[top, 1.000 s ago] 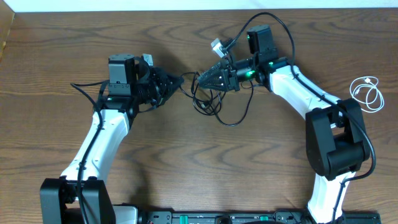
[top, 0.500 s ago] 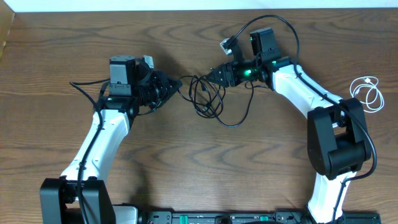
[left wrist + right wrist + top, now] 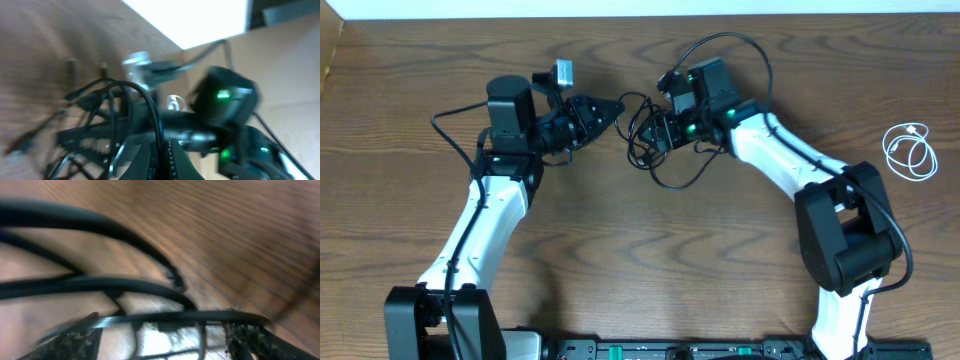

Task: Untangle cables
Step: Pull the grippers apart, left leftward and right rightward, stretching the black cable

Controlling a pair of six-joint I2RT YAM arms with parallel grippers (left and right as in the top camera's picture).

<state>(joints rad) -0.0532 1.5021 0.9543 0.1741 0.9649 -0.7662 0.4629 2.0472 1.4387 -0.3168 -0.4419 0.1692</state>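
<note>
Brown wood-grain table (image 3: 620,260), viewed from above, with two arms reaching in from the near edge.

1. Left gripper (image 3: 610,106). The jaws are pressed together and pinch one strand of the black cables (image 3: 642,140). In the wrist view, that strand comes up out of the closed fingertips (image 3: 177,162) and arches away to the upper left, toward further black loops. The gripper sits just left of the tangle, with its tip aimed at it.

2. Right gripper (image 3: 658,130). The jaws are spread. In the wrist view, the fingers (image 3: 75,337) stand at the two lower corners and several black strands cross the gap ahead of them. The view is too blurred to tell whether any strand touches a finger. The gripper sits at the right edge of the tangle and points into it, with green lights showing on the wrist behind.

3. Black cables. They form a knotted bundle between the two grippers, partly lying on the wood. One wide loop trails out on the near side of the tangle and curves back toward the right arm. A short arc runs from the top of the tangle to the left gripper's tip.

4. White cable (image 3: 910,152). It is coiled flat on the wood, well to the right of the tangle and beyond the right arm. It touches neither the black cables nor either gripper.
</note>
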